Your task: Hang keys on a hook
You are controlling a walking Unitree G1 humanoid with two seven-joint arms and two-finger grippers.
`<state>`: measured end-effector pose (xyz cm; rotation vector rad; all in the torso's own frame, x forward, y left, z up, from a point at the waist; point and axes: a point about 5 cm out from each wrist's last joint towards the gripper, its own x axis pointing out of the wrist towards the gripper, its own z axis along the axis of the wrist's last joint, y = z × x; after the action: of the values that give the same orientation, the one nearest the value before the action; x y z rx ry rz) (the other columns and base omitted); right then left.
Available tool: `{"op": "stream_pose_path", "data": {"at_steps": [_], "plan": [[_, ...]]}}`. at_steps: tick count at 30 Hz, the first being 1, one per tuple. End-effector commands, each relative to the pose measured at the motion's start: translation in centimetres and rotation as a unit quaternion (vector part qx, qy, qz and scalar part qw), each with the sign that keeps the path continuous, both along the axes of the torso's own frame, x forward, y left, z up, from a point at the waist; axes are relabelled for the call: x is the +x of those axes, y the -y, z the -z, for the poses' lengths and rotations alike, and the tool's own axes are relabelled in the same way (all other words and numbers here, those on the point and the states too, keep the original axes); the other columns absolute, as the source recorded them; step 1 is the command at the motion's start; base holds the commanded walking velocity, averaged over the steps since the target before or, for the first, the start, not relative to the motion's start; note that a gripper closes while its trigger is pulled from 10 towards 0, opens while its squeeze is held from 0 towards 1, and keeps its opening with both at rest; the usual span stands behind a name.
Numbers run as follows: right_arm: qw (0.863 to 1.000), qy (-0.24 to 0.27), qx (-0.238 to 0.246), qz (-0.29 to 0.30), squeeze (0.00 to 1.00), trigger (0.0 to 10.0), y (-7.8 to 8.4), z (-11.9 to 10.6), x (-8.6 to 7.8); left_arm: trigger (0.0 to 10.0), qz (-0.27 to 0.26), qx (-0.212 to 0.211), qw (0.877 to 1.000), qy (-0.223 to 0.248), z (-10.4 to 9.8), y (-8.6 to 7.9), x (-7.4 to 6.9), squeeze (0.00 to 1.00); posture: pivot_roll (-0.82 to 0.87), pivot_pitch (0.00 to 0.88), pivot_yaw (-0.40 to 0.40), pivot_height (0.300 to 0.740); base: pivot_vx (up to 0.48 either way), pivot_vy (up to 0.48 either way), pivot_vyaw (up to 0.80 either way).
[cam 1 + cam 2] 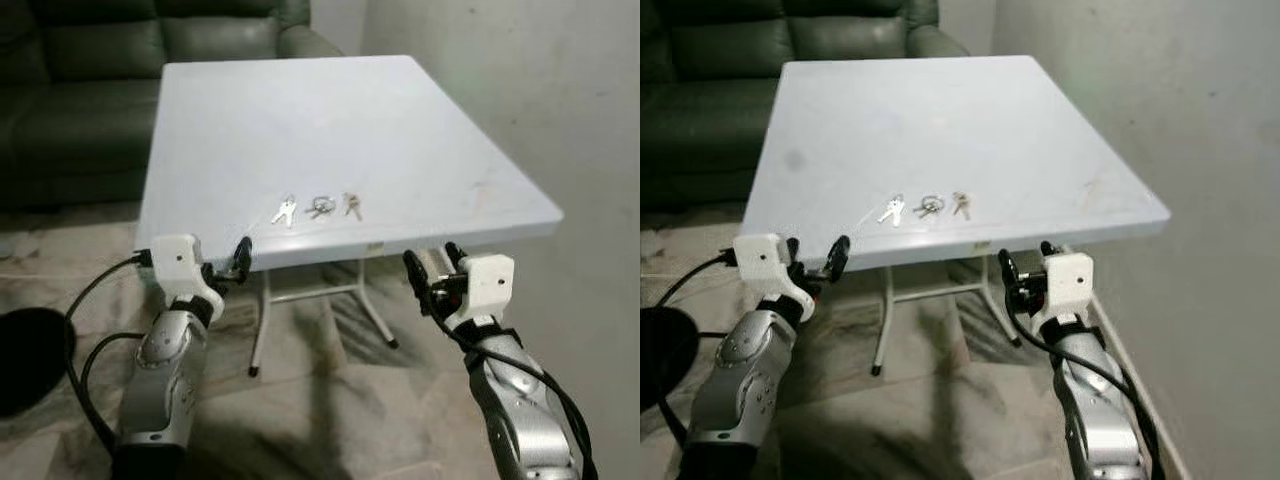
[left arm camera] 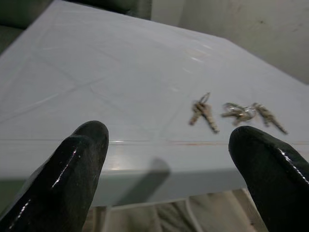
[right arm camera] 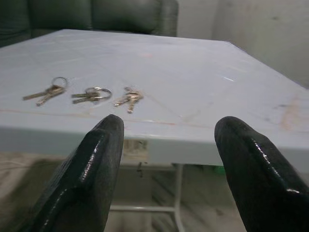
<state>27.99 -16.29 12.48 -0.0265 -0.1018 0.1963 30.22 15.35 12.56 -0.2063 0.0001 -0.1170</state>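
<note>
Three small bunches of keys lie in a row on the white folding table (image 1: 400, 130), close to its near edge and roughly midway along it. The left bunch (image 1: 284, 211) shows two silver keys fanned out from a small ring. The middle bunch (image 1: 320, 207) has a larger round ring with its keys tucked against it. The right bunch (image 1: 351, 206) looks more brass-toned, its keys pointing toward the table's near edge. The bunches sit near one another without touching. Tooth pattern and exact key count cannot be made out; in the left wrist view the keys are blurred.

The left gripper (image 1: 228, 268) is held slightly above and just in front of the table's near edge, to the left of the keys, its black fingers (image 2: 72, 169) spread apart with nothing between them. The right gripper (image 1: 432, 270) is held slightly above and just in front of the same edge, to the right of the keys, fingers (image 3: 96, 164) likewise spread and empty. Neither touches the table.

A small label under the table's near rim is unreadable. The table's legs (image 1: 262, 320) are partly hidden by its top. A dark green sofa (image 1: 90, 70) stands beyond the table's far left corner, cut off by the frame. A round dark object (image 1: 25, 360) on the floor, left of the table, is cut off and unidentifiable.
</note>
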Motion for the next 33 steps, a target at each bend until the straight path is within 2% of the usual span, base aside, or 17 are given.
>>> {"op": "stream_pose_path", "data": {"at_steps": [1,12,25,27,33], "plan": [[1.000,0.000,0.000,0.010,0.00,10.0,0.5,0.0,-0.1,10.0,0.005,0.007,1.000,-0.003,0.1,0.2,0.0,0.00,0.00,0.071,-0.039,0.740,0.000,0.000,0.00],[1.000,-0.005,-0.009,0.014,0.00,10.0,0.5,0.2,0.0,10.0,0.001,0.017,1.000,-0.007,0.3,0.0,-0.1,0.00,0.01,0.078,-0.038,0.740,0.000,0.000,0.00],[1.000,-0.005,-0.007,0.020,0.00,10.0,1.0,0.1,0.0,10.0,0.036,0.034,0.999,-0.003,0.3,0.8,0.0,0.00,0.00,0.085,-0.038,0.740,0.000,0.000,0.00],[1.000,-0.007,-0.012,0.023,0.00,10.0,1.2,0.2,0.0,10.0,0.056,0.042,0.998,0.002,0.1,1.1,0.2,0.00,0.00,0.092,-0.034,0.740,0.000,0.000,0.00],[0.999,-0.005,-0.021,0.027,0.00,10.0,1.4,0.2,0.0,10.0,0.062,0.042,0.997,0.002,0.0,1.2,0.1,0.00,0.00,0.094,-0.020,0.740,0.000,0.000,0.00]]}}
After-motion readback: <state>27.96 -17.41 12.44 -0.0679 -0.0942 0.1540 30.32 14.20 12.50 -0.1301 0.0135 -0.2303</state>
